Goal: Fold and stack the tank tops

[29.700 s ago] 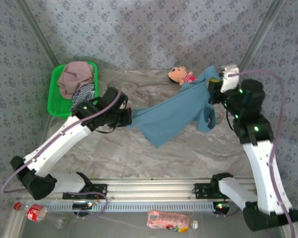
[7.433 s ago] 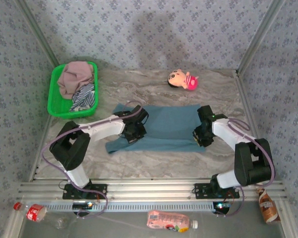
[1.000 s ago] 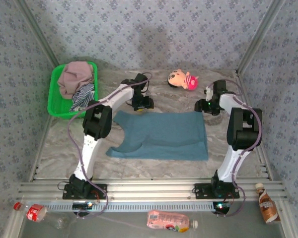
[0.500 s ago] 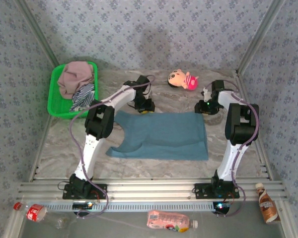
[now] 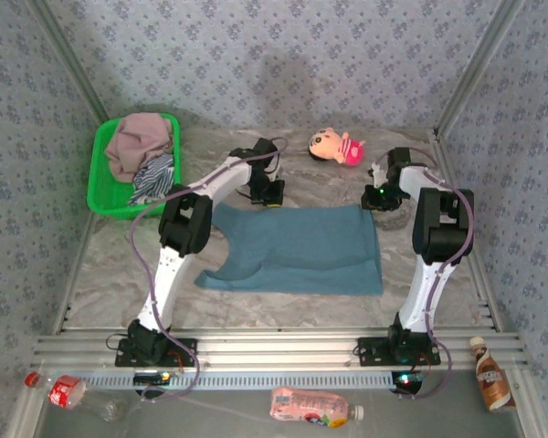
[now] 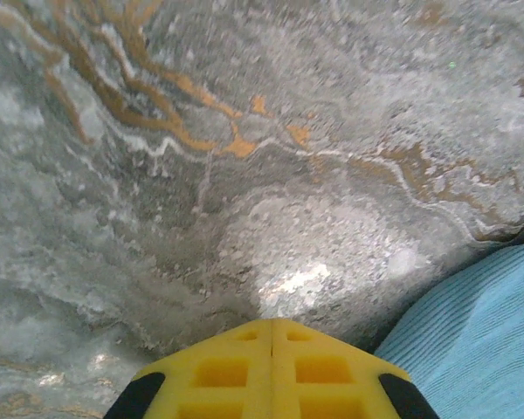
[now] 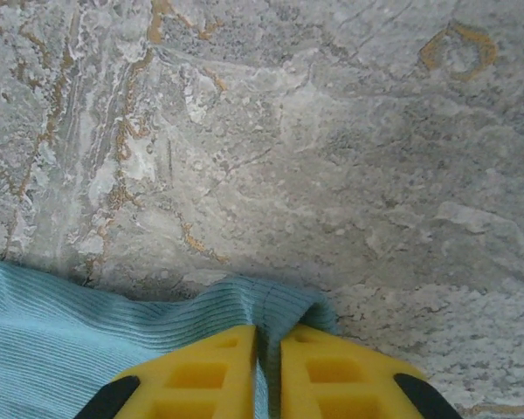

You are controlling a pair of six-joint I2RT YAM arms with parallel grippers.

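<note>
Teal top: the plain dusty teal-blue sleeveless cloth tank top (image 5: 297,251) lies spread flat in the middle of the grey marble-patterned table (image 5: 256,306), straps to the left and hem to the right.
Fold status: a long crease or layer edge shows along the near part in the top view, so whether the first fold is made cannot be told.
Left pincer: the left pincer (image 5: 272,198) rests at the far edge of the teal top. In the left wrist view its yellow fingers (image 6: 218,371) are clenched tip to tip, and the cloth lies just beside them. Whether any cloth is caught cannot be told.
Right pincer: the right pincer (image 5: 375,199) rests at the far right corner. In the right wrist view its yellow fingers (image 7: 201,375) are closing on a bunched corner of the teal top.
Remaining tops: the mauve-pink cloth tank top (image 5: 139,141) and the navy-and-white thin-striped tank top (image 5: 153,178) lie crumpled in the green plastic basket (image 5: 96,178) at the table's left, both unfolded.
Stack: none begun.
Bystander: the small pink plush doll (image 5: 333,146) lies beyond the teal top, apart from it.
Progress estimate: early. Most or all folding and all stacking is left to do.
</note>
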